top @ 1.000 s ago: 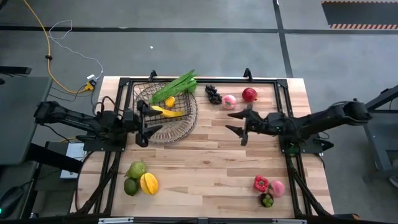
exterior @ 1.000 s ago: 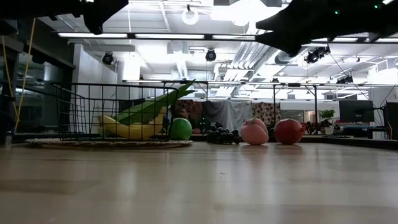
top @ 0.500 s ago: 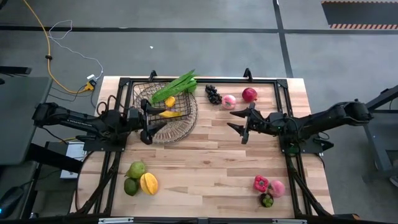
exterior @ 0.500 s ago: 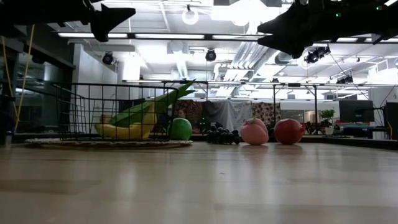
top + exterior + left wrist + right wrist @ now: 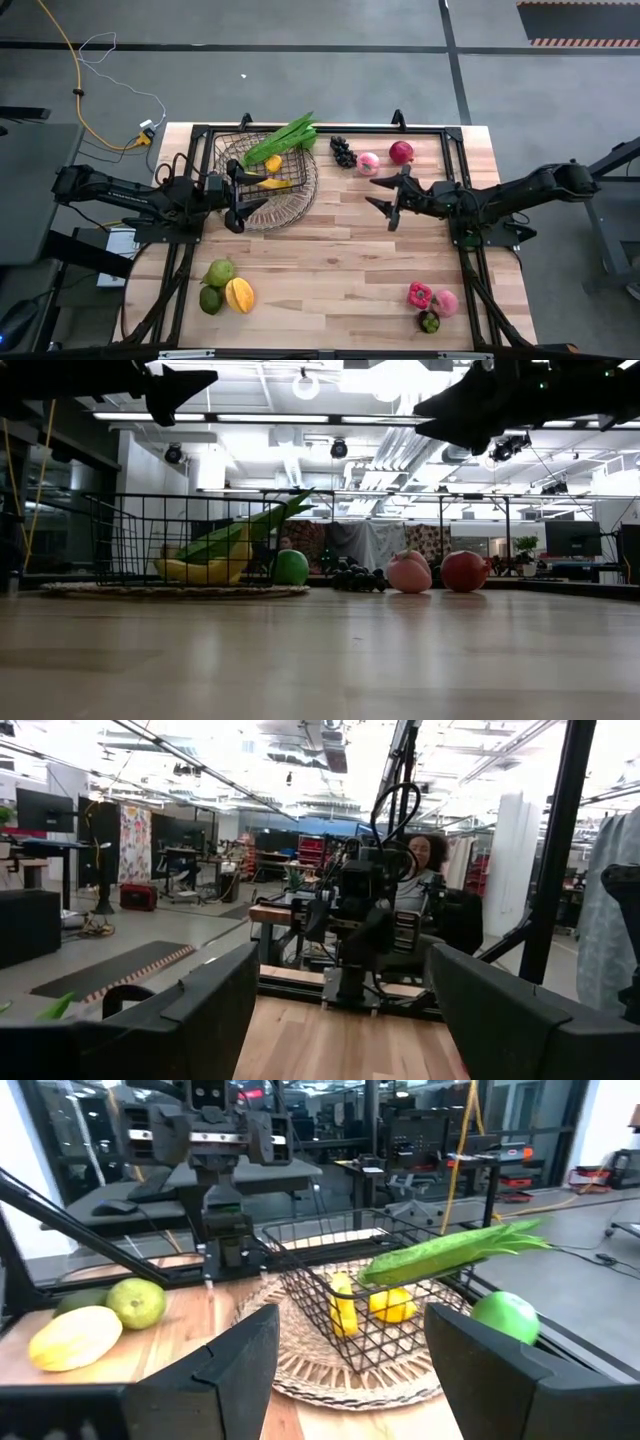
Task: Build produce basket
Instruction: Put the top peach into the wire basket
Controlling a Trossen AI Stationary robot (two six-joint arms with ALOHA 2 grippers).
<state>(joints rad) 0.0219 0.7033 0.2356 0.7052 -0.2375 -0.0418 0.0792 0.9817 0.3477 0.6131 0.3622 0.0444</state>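
Basket (image 5: 268, 180) sits at the table's far left with yellow pieces (image 5: 272, 181) and a leafy stalk (image 5: 282, 139) inside. Left gripper (image 5: 243, 198) hovers over its near rim, fingers apart, empty. Right gripper (image 5: 385, 198), well right of the basket, is spread too, holding nothing.

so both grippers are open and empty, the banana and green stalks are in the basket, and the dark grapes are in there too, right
Not quite: the dark grapes lie on the table outside the basket, beside the pink fruit, as the high view shows. The rest holds: left gripper and right gripper open and empty, banana and green stalks in the basket.
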